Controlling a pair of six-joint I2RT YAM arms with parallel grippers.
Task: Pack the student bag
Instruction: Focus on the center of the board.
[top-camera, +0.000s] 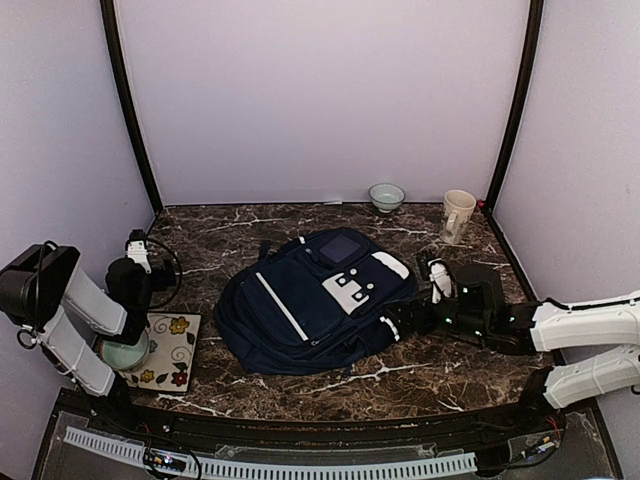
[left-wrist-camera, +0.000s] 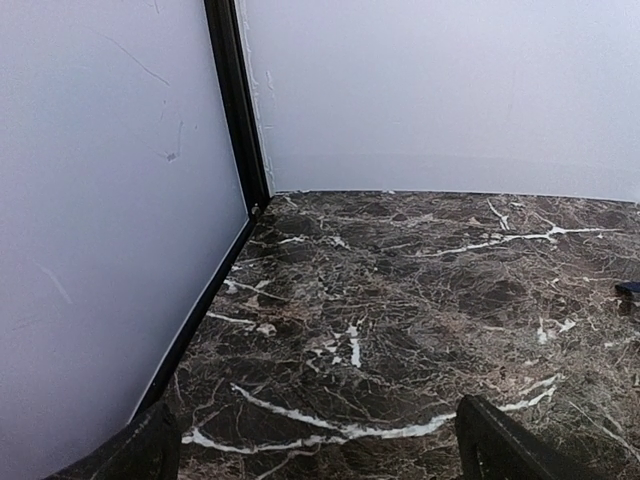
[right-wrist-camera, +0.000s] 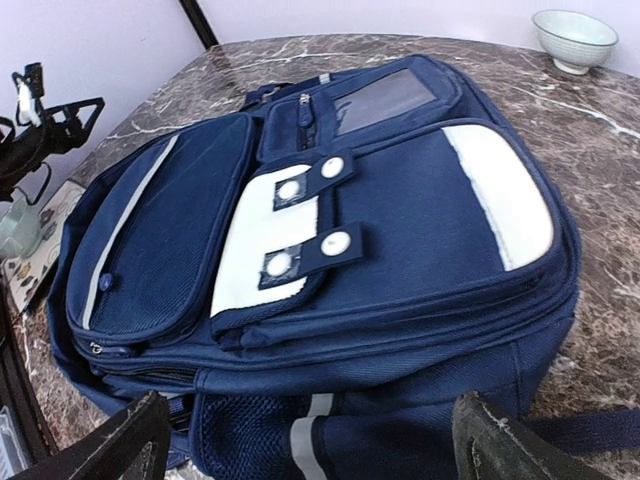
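The right pincer (right-wrist-camera: 310, 440) stands spread and empty at the side of the backpack (right-wrist-camera: 330, 230), which lies flat in the middle of the counter (top-camera: 450, 375), its zips apparently shut. The left pincer (left-wrist-camera: 320, 445), well left of the backpack, is likewise released and empty. The contents are hidden, so packing looks either unstarted or finished.

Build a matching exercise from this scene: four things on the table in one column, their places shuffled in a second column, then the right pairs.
Things:
1. student bag
2. bowl
3. mug
4. floral mat

Places:
a. near left corner
b. far right corner
c. middle of the table
d. far edge, just right of centre

Pairs: 1-c, 2-d, 3-b, 4-a
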